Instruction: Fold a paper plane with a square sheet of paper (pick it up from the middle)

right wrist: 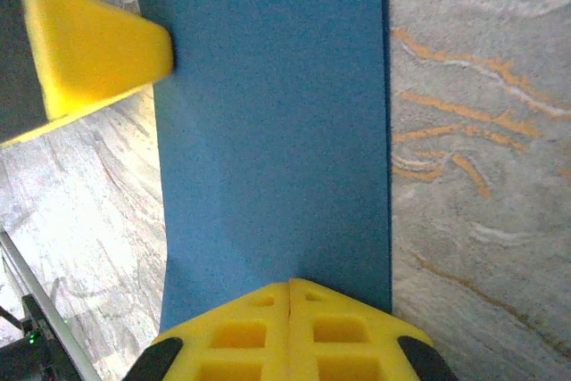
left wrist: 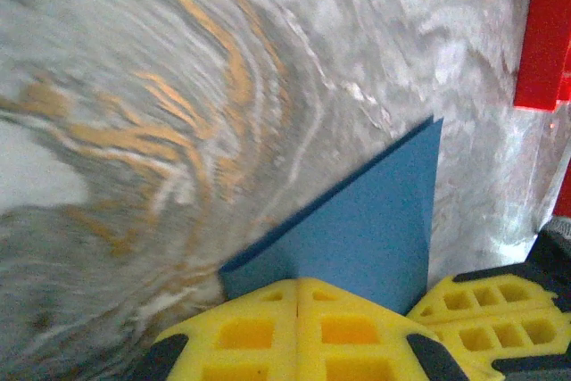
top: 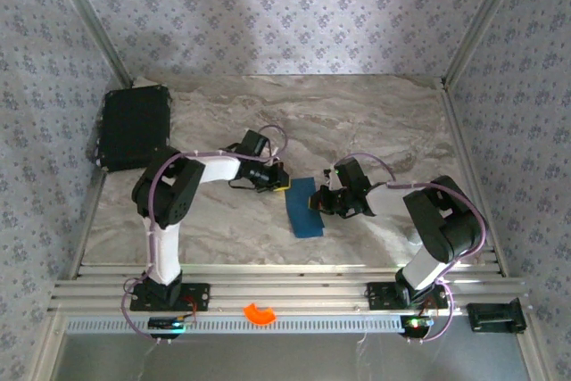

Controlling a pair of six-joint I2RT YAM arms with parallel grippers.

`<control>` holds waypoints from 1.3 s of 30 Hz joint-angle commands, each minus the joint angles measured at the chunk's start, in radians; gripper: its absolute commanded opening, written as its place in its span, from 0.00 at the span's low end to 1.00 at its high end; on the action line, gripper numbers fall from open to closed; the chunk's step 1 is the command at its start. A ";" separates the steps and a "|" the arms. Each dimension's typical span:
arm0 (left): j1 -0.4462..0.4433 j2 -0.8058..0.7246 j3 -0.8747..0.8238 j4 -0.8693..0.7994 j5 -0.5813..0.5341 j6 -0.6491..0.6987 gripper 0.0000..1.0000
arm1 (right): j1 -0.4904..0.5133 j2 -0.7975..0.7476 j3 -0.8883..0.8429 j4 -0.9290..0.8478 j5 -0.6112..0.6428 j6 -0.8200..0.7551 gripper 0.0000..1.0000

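A thin dark blue matte paper sheet (top: 304, 211) (left wrist: 375, 229) (right wrist: 277, 131) lies as a long, plain rectangle in the middle of the grey marbled bench (top: 223, 122). The left hand (top: 279, 184) (left wrist: 297, 310) (right wrist: 107, 42), its yellow fingers pressed together, meets the sheet's far left edge. The right hand (top: 321, 203) (right wrist: 290, 310), equally closed, sits at its right edge. I cannot tell whether either pinches paper.

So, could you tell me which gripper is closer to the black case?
Left. The left gripper sits at the left edge of the blue paper, on the side of the black case; the right gripper is at the opposite edge.
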 commanded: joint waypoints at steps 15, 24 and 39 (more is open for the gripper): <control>0.051 -0.068 0.049 -0.091 -0.230 -0.073 0.00 | 0.024 0.035 -0.057 -0.150 0.126 0.034 0.00; -0.027 -0.179 0.038 -0.081 -0.144 -0.026 0.00 | 0.023 0.026 -0.055 -0.148 0.129 0.046 0.00; -0.043 0.005 0.008 0.042 -0.090 -0.053 0.00 | 0.021 0.040 -0.059 -0.139 0.126 0.051 0.00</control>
